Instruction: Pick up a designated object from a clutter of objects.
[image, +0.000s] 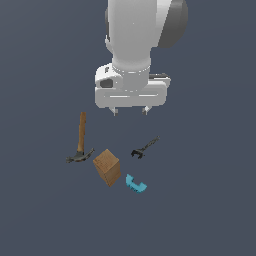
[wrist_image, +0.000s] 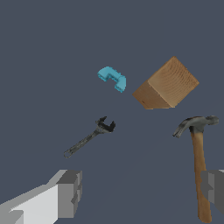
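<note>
Hovering high above the clutter, the gripper (image: 130, 110) has its jaws spread wide with nothing between them, both fingertips poking down from the white hand. Target is the hammer (image: 80, 140), lying flat with its wooden handle running away from the dark head; it sits off to the exterior view's left of the gripper and below it, not underneath. In the wrist view one finger (wrist_image: 70, 192) shows pale and blocky, the other at the far edge overlaps the handle's end, so the tool is already near one side of the opening rather than centred.

Here's the danger: dropping straight down from here, I judge, would land on bare floor between the hammer and the small black wrench (image: 145, 148). Slide over carelessly and the fingers may straddle the head end, where the wooden block (image: 107, 167) sits just beside the claw; a finger could clip that block or shove it. Grabbing the handle far from the head risks the heavy end swinging down on lifting. The cyan curved piece (image: 135, 184) lies well clear, beyond the block.

Arm pose: wrist pointing vertically down, hand level, fingers aimed at the floor.
</note>
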